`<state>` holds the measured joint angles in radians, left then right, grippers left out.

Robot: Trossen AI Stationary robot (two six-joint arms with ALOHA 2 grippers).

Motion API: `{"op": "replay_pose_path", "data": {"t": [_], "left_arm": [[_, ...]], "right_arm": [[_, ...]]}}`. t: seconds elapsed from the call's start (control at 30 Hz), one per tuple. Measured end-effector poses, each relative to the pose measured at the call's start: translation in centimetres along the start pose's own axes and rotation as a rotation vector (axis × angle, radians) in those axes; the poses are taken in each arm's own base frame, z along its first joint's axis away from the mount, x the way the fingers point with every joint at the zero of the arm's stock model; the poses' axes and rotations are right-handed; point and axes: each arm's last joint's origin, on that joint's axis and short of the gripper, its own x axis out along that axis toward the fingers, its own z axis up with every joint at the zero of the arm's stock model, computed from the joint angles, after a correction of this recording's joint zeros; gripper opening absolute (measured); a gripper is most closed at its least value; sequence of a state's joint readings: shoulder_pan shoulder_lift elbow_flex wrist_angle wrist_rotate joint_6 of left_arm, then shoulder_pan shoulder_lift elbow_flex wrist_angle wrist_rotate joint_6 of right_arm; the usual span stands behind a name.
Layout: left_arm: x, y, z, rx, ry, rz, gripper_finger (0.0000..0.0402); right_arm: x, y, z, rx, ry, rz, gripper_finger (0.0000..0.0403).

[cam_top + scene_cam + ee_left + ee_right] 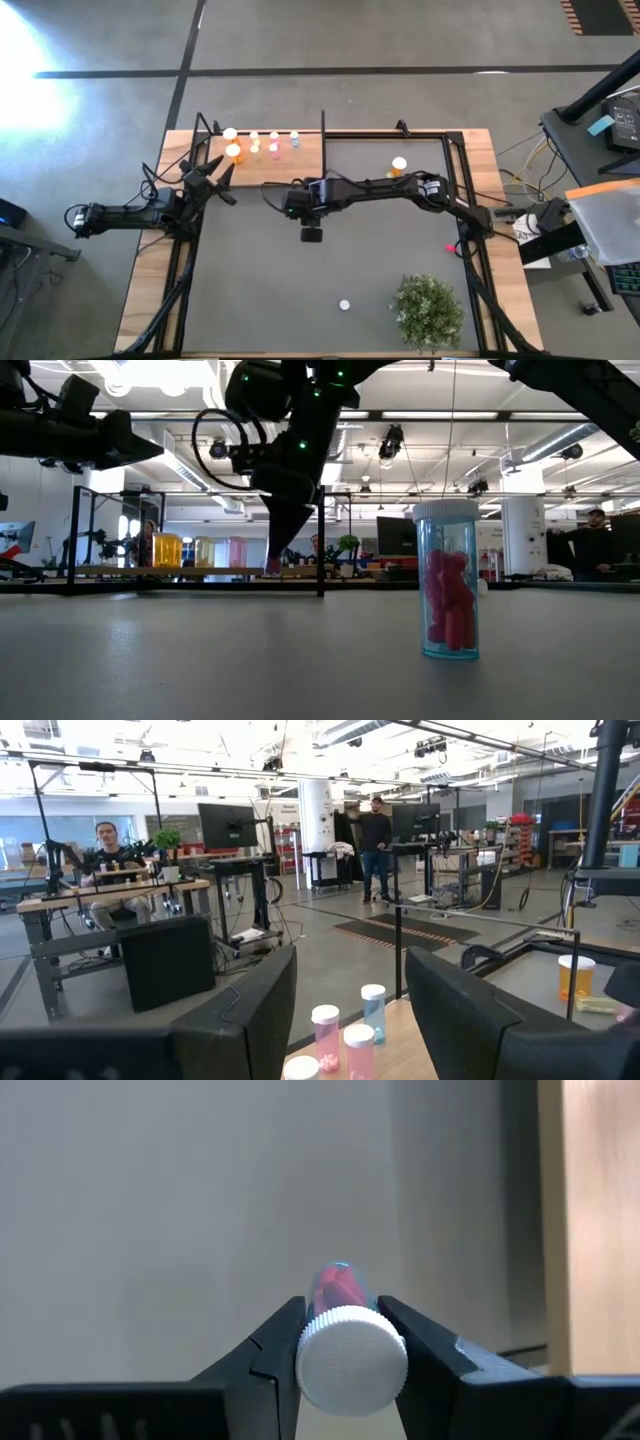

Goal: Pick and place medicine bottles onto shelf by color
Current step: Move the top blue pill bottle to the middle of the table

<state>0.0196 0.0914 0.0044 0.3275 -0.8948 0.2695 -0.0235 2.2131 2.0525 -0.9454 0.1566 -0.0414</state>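
My right gripper (352, 1380) is shut on a small blue medicine bottle with a white cap and pink pills (340, 1285). It hangs over the grey mat, pointing steeply down, just off the near edge of the shelf (260, 165). Several medicine bottles (274, 146) stand upright on the shelf; orange (166, 550), yellow (203, 550) and pink (238, 550) ones show in the low view. Another blue bottle with pink pills (449, 582) stands on the mat near the front. An orange bottle (398, 166) stands on the mat at the far right. My left gripper (350, 1020) waits open at the shelf's left end. My right gripper pinches the bottle at its white cap end (352, 1358) between its two fingers, one on each side. The bottle lies along the fingers, cap toward the wrist and body pointing down and away. It is lifted clear of the mat.
A green bushy plant (428, 310) stands at the near right of the mat. A small pink object (450, 247) lies near the right rail. Thin black posts (321, 540) rise at the shelf's corners. People stand in the room beyond the table.
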Motion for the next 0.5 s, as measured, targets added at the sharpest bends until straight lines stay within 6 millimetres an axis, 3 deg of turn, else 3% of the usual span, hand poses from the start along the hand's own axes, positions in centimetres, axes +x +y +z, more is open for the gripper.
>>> {"op": "replay_pose_path", "data": {"t": [0.5], "left_arm": [[0.0,0.0,0.0,0.000,0.000,0.000,0.0173]], "right_arm": [[0.9,-2.0,-1.1,0.295,0.074,0.016,0.0114]]}}
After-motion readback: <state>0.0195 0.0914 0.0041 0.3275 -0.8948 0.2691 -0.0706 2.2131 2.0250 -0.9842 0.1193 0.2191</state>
